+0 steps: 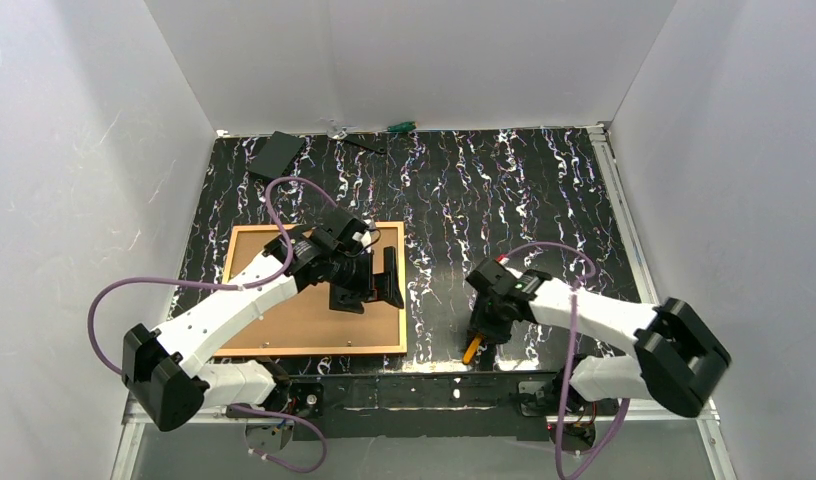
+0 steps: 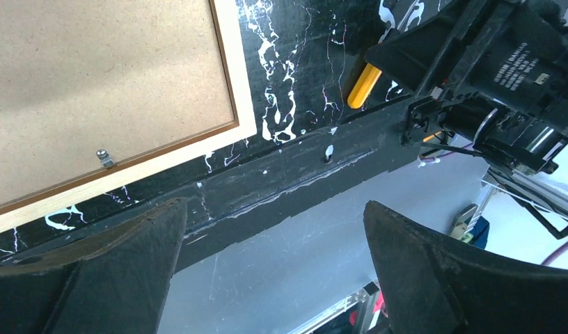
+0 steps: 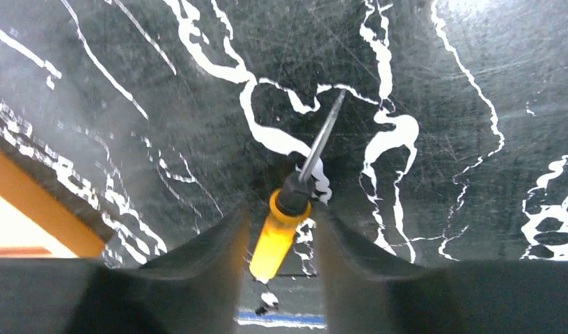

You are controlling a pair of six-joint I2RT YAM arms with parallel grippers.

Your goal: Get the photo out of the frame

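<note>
Right fingers (image 3: 198, 278): parted, one on each side of the screwdriver's handle and close against it. Whether they pinched it could not be told.
Screwdriver (image 3: 278, 233): orange-yellow handle with a thin metal shaft. It lay flat on the worktop close to the near edge, about midway along it, with the shaft pointing away from the fingers.
Left fingers (image 2: 114, 271): spread wide and released, grasping nothing. They hung over the right part of the brown board.
Photo (image 1: 284, 325): lay face down inside the frame, so only its plain brown board back showed.
Frame (image 1: 314, 350): lay flat on the left half of the worktop and went around the photo on all four sides. Its near rail ran along the near edge, close beside it.
Clip (image 2: 104, 158): a small metal tab at the near rail's inner edge, reaching onto the board.
Worktop (image 1: 504, 200): black with white streaks.
Black box (image 1: 276, 155): sat near the far left corner, well apart from the frame.
</note>
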